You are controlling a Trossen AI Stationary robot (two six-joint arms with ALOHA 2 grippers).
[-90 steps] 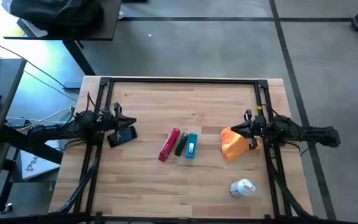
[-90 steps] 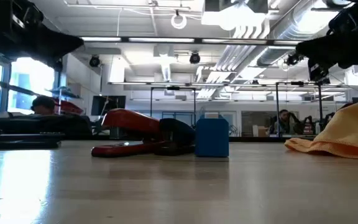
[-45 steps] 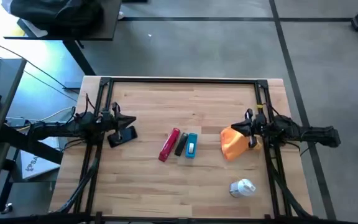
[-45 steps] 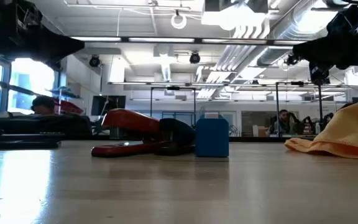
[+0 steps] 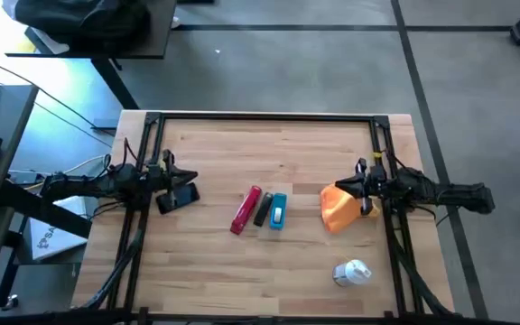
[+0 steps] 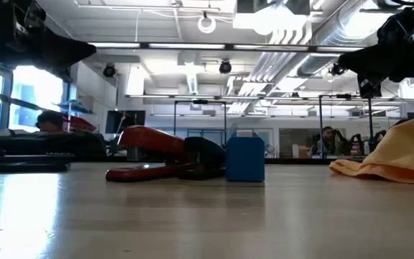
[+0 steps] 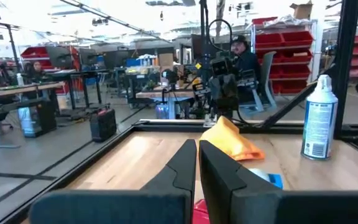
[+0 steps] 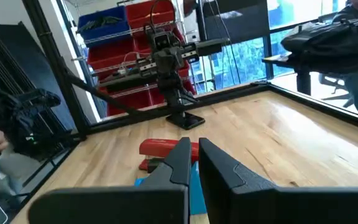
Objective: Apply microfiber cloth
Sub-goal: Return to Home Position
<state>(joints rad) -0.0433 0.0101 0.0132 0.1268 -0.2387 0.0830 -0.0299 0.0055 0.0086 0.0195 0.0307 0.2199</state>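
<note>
A wooden counter [image 5: 269,153] is seen from above, with a red bar [image 5: 245,210] lying near its middle. The only container is a small white-grey spray bottle [image 5: 352,271]. It stands upright, well apart from the red bar on the right arm's side, lower in the overhead view than everything else. Whether it holds any liquid cannot be told.

Just beside the red bar on that same side lie a slim black object [image 5: 263,209] and then a small blue object [image 5: 279,210], side by side. The orange microfiber cloth [image 5: 335,209] lies crumpled in a soft heap on the counter, farther from the red bar than the blue object and apart from it.

The right gripper [image 5: 348,187] hangs in the air over the part of the cloth farthest from the red bar, pointing toward the red bar. The table-level view shows clear space between gripper and cloth, so nothing touches the fabric. Its fingers [image 8: 176,165] are drawn together with only a thin slit between them and hold nothing.

On the opposite side of the red bar a black cellphone [image 5: 179,197] lies on the counter. The left gripper [image 5: 186,177] hovers just beside it, also pointing toward the red bar, well apart from the cloth. Its fingers [image 7: 182,168] are likewise nearly together and empty
</note>
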